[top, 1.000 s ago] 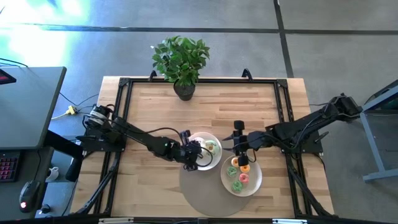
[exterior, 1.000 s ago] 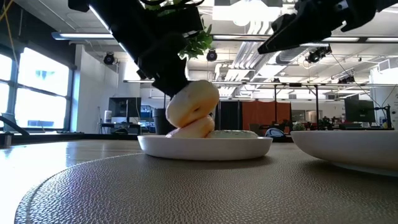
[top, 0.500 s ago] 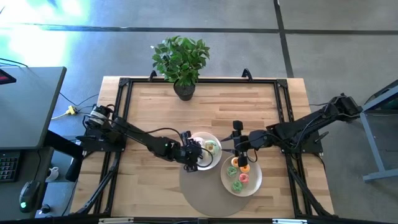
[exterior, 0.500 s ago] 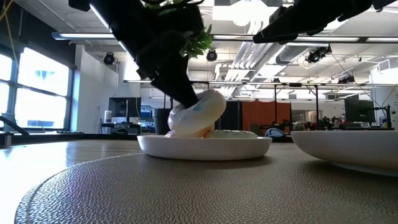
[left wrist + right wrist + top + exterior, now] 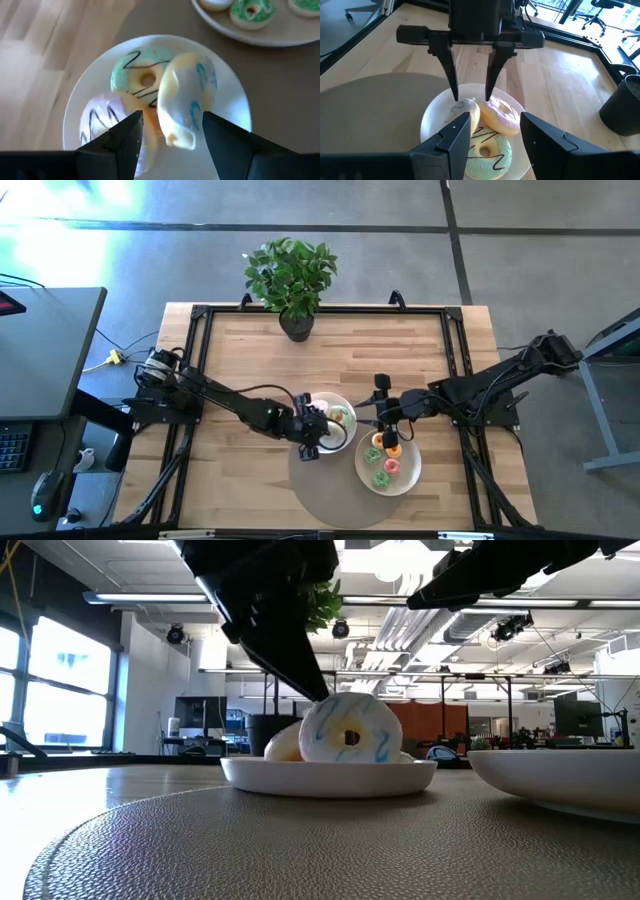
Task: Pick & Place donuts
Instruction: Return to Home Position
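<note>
A white donut with blue streaks [image 5: 186, 97] stands on its edge in the left white plate [image 5: 345, 408], leaning on a mint-green donut [image 5: 140, 75] and a lilac-iced donut [image 5: 100, 120] that lie flat. My left gripper [image 5: 172, 120] hangs open just over it, pointing down, one finger on either side of its upper rim. My right gripper [image 5: 495, 127] hovers open and holds nothing, between the two plates [image 5: 385, 415]. The right plate [image 5: 410, 475] holds orange, pink and green donuts [image 5: 385, 463]. My left gripper's fingers [image 5: 454, 90] stand with their tips right at the white donut's upper rim [image 5: 335, 700]. Whether a tip touches the rim, I cannot tell. The donut rests in the plate on its own edge.
Both plates sit on a round grey-brown mat [image 5: 325, 495] at the table's near middle. A potted plant [image 5: 293, 280] stands at the far edge. Bare wood lies to the left, right and far side of the plates. The two grippers are close together.
My left gripper has opened and let go of the white donut it held tilted above the left plate. The donut has dropped into the plate and turned, so it now stands on edge with its blue-streaked face toward the table's near edge.
</note>
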Motion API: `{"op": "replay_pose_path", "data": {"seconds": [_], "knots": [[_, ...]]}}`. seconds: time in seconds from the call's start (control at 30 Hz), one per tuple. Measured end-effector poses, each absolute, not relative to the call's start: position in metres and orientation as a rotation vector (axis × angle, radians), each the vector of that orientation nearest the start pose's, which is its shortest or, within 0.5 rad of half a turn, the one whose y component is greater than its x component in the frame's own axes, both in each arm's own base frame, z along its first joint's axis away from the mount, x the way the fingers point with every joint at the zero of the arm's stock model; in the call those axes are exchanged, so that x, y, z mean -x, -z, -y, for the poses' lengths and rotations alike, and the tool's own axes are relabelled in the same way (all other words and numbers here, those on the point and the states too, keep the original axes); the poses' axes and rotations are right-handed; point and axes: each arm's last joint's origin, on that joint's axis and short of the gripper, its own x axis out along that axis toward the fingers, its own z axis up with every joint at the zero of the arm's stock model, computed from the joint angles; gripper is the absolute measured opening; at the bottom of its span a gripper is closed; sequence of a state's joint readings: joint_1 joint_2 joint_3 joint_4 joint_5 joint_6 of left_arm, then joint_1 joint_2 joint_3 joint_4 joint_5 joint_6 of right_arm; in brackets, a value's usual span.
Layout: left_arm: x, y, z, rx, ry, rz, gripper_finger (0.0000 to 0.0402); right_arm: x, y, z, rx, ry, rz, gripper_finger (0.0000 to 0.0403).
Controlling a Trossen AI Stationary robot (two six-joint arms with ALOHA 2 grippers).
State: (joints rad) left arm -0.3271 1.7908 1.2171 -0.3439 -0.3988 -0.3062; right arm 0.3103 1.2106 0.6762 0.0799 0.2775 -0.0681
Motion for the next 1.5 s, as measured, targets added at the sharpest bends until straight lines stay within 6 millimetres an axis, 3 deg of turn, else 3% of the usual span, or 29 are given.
{"op": "replay_pose_path", "data": {"seconds": [0.33, 0.47, 0.6, 0.73, 0.9, 1.17, 1.23, 1.33, 1.5], "knots": [[-0.358, -0.211, 0.107, -0.057, -0.285, -0.815, 0.0202, -0.244, -0.235, -0.07, 0.198, -0.047, -0.434, 0.0169], [-0.364, -0.24, 0.109, -0.009, -0.318, -0.829, 0.0202, -0.243, -0.239, -0.071, 0.187, -0.056, -0.429, 0.0169], [-0.361, -0.278, 0.107, -0.054, -0.353, -0.897, 0.0202, -0.235, -0.27, -0.074, 0.15, -0.105, -0.335, 0.0169], [-0.35, -0.314, 0.1, -0.093, -0.51, -0.912, 0.0202, -0.211, -0.298, -0.073, 0.153, -0.118, -0.315, 0.0169], [-0.313, -0.369, 0.09, -0.086, -0.623, -0.891, 0.0202, -0.167, -0.326, -0.059, 0.156, -0.061, -0.267, 0.0169], [-0.246, -0.413, 0.065, -0.106, -0.707, -0.869, 0.0202, -0.112, -0.351, -0.038, 0.064, -0.104, -0.099, 0.0169], [-0.229, -0.42, 0.059, -0.146, -0.683, -0.86, 0.0202, -0.103, -0.355, -0.035, 0.045, -0.127, -0.067, 0.0169], [-0.215, -0.427, 0.055, -0.075, -0.63, -0.814, 0.0202, -0.093, -0.359, -0.031, 0.03, -0.134, -0.018, 0.0169], [-0.188, -0.428, 0.043, -0.02, -0.728, -0.774, 0.0202, -0.081, -0.355, -0.027, 0.031, -0.161, -0.048, 0.0169]]}}
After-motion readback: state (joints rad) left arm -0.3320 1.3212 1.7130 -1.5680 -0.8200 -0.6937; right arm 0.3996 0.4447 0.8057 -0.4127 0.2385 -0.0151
